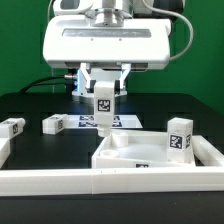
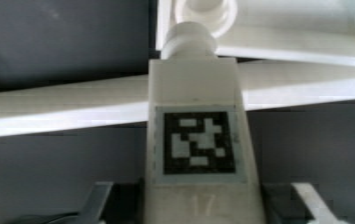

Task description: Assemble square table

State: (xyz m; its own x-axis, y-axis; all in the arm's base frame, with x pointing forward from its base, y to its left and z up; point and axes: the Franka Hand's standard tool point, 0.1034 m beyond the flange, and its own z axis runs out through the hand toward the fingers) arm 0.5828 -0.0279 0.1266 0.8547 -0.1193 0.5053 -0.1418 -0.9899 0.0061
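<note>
Gripper (image 1: 103,92) clenched on an upright leg (image 1: 103,106) above the rimmed slab (image 1: 130,153), where another leg (image 1: 179,138) stands.

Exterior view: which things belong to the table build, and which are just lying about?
Job: square slab; held leg in the hand; upright leg at the exterior view's right; inner loose leg and outer loose leg at its left.
Lying about: marker board; border rail.
</note>
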